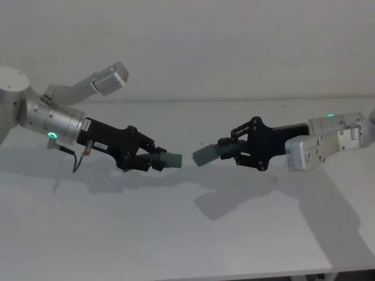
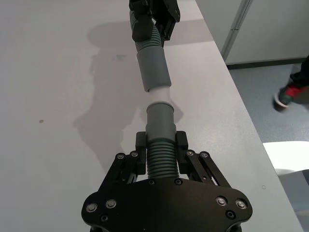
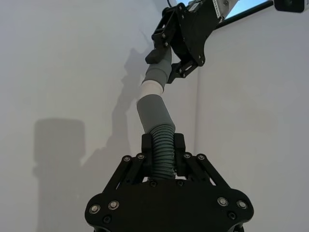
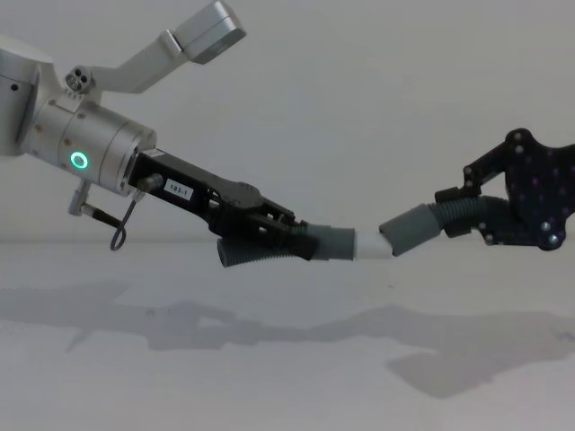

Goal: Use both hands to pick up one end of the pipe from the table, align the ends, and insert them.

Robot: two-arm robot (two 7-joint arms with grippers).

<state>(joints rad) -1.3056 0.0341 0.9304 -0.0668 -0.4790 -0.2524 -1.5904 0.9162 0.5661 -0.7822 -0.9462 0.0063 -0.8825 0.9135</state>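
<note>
Both grippers hold pipe pieces in the air above the white table (image 1: 176,234). My left gripper (image 1: 153,159) is shut on the ribbed body of one dark grey piece (image 1: 170,160), cuff pointing right. My right gripper (image 1: 231,149) is shut on the other piece (image 1: 206,155), cuff pointing left. The two ends face each other with a small gap in the head view. In the chest view the left piece's whitish tip (image 4: 373,245) reaches the mouth of the right piece's cuff (image 4: 409,226). In the left wrist view the two pieces (image 2: 161,123) (image 2: 152,67) stand nearly in line.
The table's front edge (image 1: 234,274) runs along the bottom of the head view. Its side edge (image 2: 241,106) drops to a grey floor in the left wrist view. A plain wall stands behind the table.
</note>
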